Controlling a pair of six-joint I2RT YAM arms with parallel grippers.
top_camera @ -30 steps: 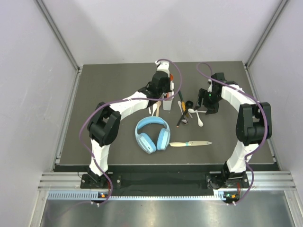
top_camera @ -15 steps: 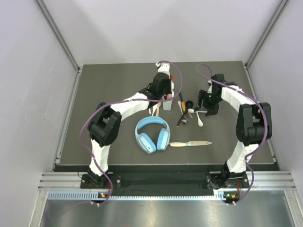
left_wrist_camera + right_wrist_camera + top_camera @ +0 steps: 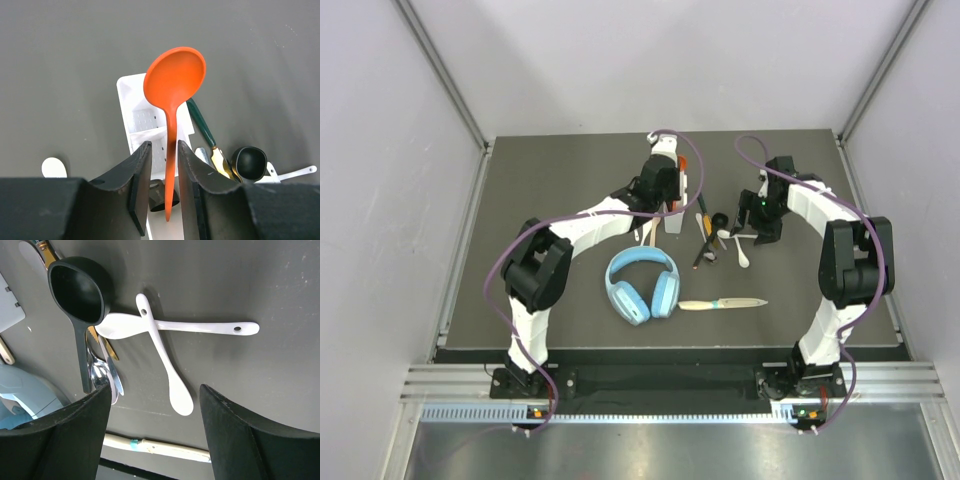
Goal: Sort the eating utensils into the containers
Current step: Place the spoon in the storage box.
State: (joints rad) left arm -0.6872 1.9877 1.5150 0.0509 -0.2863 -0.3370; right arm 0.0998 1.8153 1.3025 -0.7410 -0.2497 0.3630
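The orange-red spoon point(image 3: 175, 75) rests in the white caddy point(image 3: 131, 100), bowl over its far end. Its handle runs between my left gripper's point(image 3: 164, 146) jaws. The jaws stand slightly apart, with a gap on the left side. A black scoop point(image 3: 156, 197) lies in the caddy. In the top view the left gripper point(image 3: 667, 190) is over the caddy point(image 3: 673, 220). My right gripper point(image 3: 155, 440) is wide open and empty above two crossed white spoons point(image 3: 170, 375). Next to them lie a black scoop point(image 3: 80, 282) and a metal spoon point(image 3: 100, 375).
Light-blue headphones point(image 3: 642, 283) lie in front of the caddy. The wooden-handled knife point(image 3: 723, 303) lies right of them. A green-handled knife point(image 3: 202, 127) lies between caddy and scoop. A white spoon point(image 3: 53, 167) lies left of the caddy. Grey walls stand on three sides.
My left gripper has edged slightly toward the near side over the caddy. The right arm and the loose utensils have not moved.
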